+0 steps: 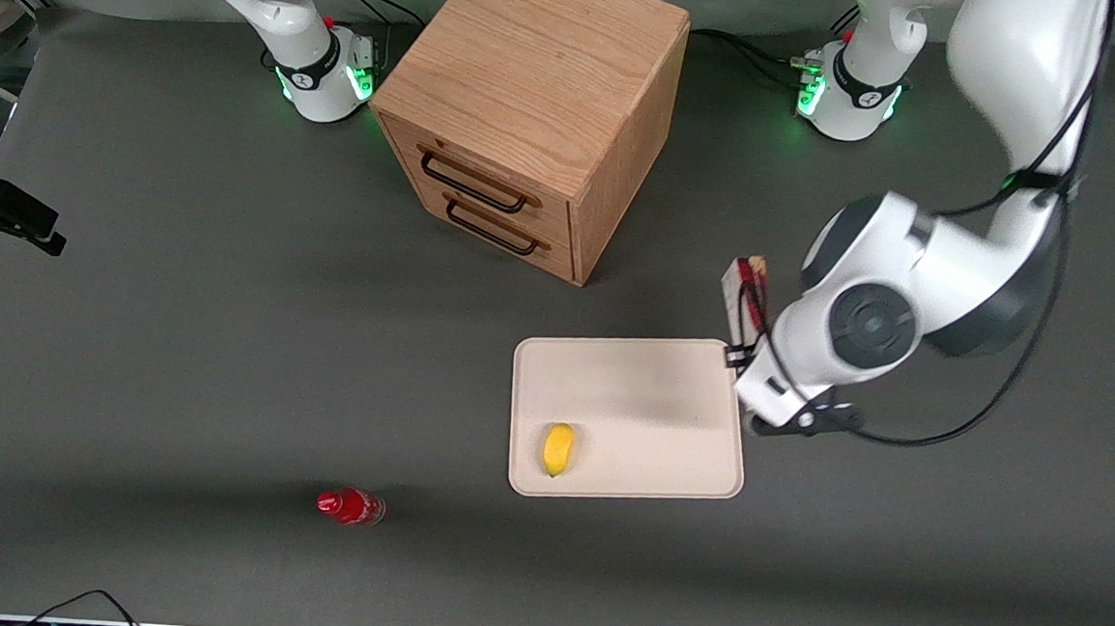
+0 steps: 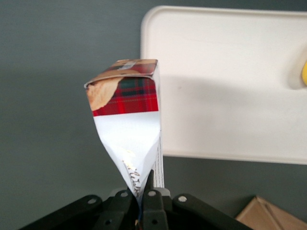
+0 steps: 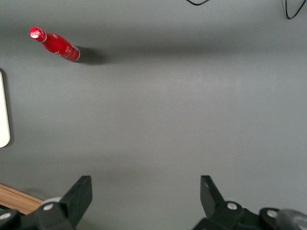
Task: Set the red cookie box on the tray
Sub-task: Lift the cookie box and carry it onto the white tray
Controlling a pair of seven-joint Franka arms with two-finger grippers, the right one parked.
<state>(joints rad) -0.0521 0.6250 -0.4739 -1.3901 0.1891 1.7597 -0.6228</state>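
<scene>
Just off the tray's [image 1: 629, 416] corner nearest the working arm, the tool [image 2: 143, 191] hangs above the counter [image 1: 178, 348], clamped tight on one end of the box [image 2: 125, 127]. The box sticks straight out from the fingers, pinched flat where they squeeze it, its plaid end pointing away. It's up in the air, right beside the tray's rim and not over it. A lemon [image 1: 558, 449] sits on the tray, a red bottle [image 1: 349, 506] nearer the front camera.

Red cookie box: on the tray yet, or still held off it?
Held off it. The gripper pinches the red cookie box by one end, above the table beside the tray.
</scene>
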